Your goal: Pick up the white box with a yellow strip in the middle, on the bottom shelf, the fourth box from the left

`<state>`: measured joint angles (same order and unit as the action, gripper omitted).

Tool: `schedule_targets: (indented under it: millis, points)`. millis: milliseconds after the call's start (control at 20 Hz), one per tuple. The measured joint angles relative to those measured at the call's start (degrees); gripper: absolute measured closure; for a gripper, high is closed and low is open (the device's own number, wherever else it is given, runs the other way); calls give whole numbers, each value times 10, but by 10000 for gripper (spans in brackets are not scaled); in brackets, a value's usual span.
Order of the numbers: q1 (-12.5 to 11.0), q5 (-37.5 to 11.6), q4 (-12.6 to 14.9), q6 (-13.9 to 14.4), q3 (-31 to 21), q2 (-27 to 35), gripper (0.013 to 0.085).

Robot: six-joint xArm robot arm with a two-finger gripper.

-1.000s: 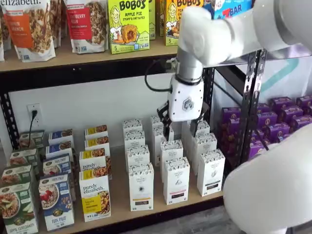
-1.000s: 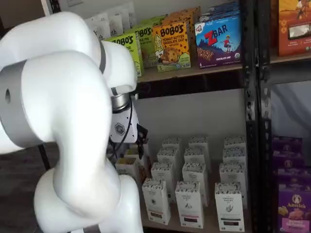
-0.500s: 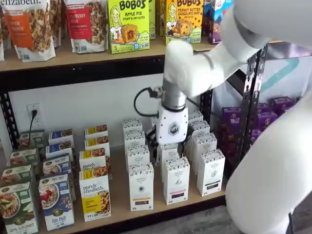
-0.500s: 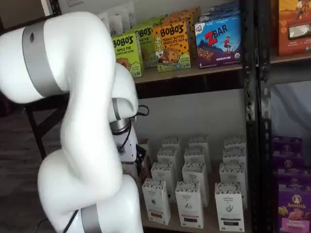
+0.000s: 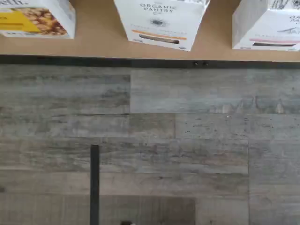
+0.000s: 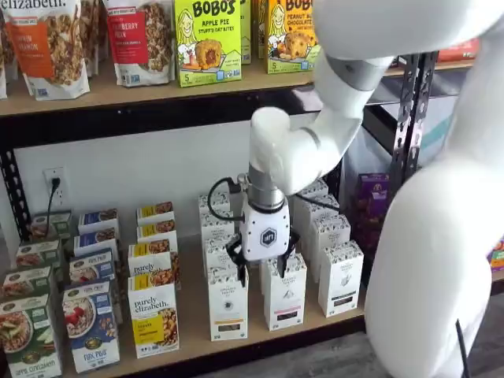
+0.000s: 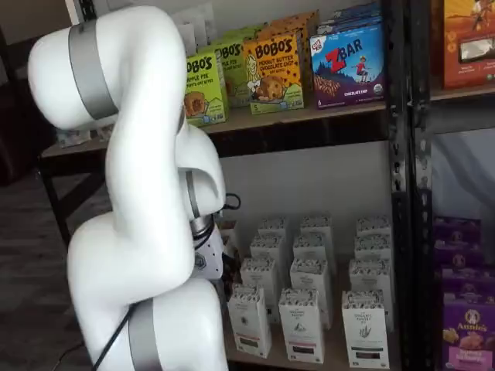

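Note:
The white box [image 6: 228,303] stands in the front row of the bottom shelf [image 6: 189,340], with a yellowish strip low on its front. My gripper [image 6: 260,270] hangs in front of the shelf, short of the front row, its black fingers [image 6: 238,272] spread open with a plain gap and nothing between them. Both fingers are out in front of the cartons, over neither top. The wrist view looks down on the white box [image 5: 159,21], the shelf's black front edge [image 5: 140,62] and the floor. In a shelf view the white box [image 7: 249,318] shows while the arm hides my fingers.
A purely elizabeth box [image 6: 153,319] with a yellow label stands left of the white box, and a like carton with a pink strip [image 6: 285,293] stands right of it. More white cartons fill the rows behind. Bobo's boxes [image 6: 207,39] sit on the higher shelf. Grey plank floor [image 5: 150,140] lies below.
My gripper has moved left and down, from higher up to lower down in front of the shelf. It has stayed open.

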<state>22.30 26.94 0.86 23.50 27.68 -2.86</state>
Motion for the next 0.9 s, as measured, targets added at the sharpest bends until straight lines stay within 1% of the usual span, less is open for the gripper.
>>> schedule_targets:
  millis: [150, 250, 450, 650, 900]
  points:
    - [-6, -40, -21, -25, 16, 56, 130]
    - [-11, -62, -24, -34, 29, 91, 130]
    - [-23, -90, -24, -47, 61, 150, 130]
    - [-38, -93, -12, -50, 102, 201, 130]
    - [-52, -78, -32, -83, 161, 259, 130]
